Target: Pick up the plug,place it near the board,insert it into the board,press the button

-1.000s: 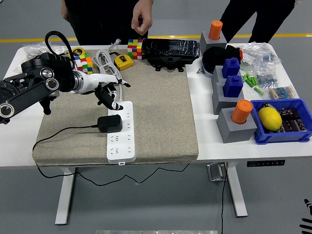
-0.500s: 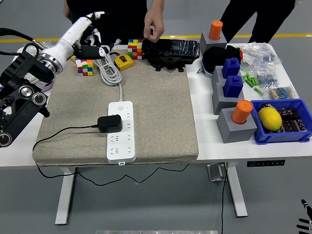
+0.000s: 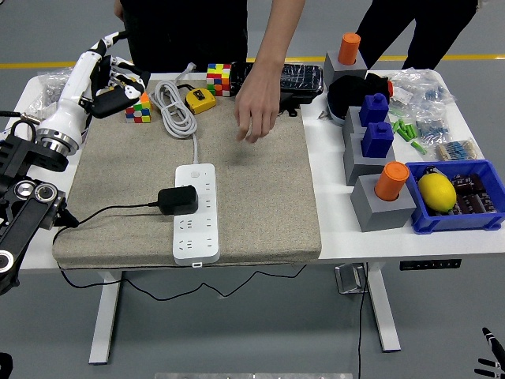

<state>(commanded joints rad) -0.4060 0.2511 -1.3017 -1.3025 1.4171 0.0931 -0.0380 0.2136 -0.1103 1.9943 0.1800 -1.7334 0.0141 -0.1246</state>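
The white power strip (image 3: pixel 196 225) lies on the grey mat (image 3: pixel 260 205), its button (image 3: pixel 195 170) at the far end. The black plug (image 3: pixel 177 199) sits in a socket on the strip's left side, and its cord trails left off the mat. My left hand (image 3: pixel 115 77) hangs at the table's far left corner, well away from the strip, with white fingers (image 3: pixel 120 66) relaxed and holding nothing. Only a sliver of my right hand (image 3: pixel 488 359) shows at the bottom right corner, below table level. A person's hand (image 3: pixel 256 118) reaches down over the mat's far part, empty.
A coiled white cable (image 3: pixel 173 110), a yellow tape measure (image 3: pixel 200 100) and two puzzle cubes (image 3: pixel 218 79) (image 3: pixel 140 110) lie along the mat's far edge. On the mat's far right corner sits a black device (image 3: pixel 296 77). Grey blocks with orange (image 3: pixel 390 180) and blue pieces and a blue bin (image 3: pixel 454 217) fill the right.
My left hand has left the strip's button end, swung up and back, and now hangs at the far left. The person's hand has come forward over the mat.
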